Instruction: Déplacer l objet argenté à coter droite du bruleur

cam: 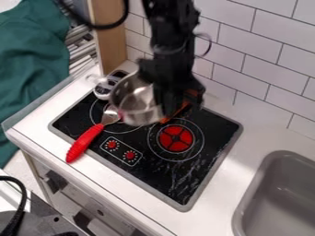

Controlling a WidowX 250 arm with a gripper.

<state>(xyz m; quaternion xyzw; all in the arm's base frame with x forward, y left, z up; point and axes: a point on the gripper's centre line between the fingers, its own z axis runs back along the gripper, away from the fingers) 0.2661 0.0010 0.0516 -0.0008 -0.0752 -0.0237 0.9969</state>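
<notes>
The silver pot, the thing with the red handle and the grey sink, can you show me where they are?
Silver pot (140, 116): camera view, on its side wall.
Red-handled utensil (86, 141): camera view, on its handle.
Grey sink (254, 186): camera view, on its left rim.

A silver pot (137, 103) and black claw (165, 99) contrast with a red burner (176, 138), marked by a black cross and thin white rings, on a black, grey-rimmed stovetop (166, 177). White dots circle red knobs (130, 155); a utensil (85, 142) pairs red with silver. Dark lines grid white tiles (246, 69) above a white table (255, 131), grey sink (246, 203) and green cloth (31, 55).
</notes>
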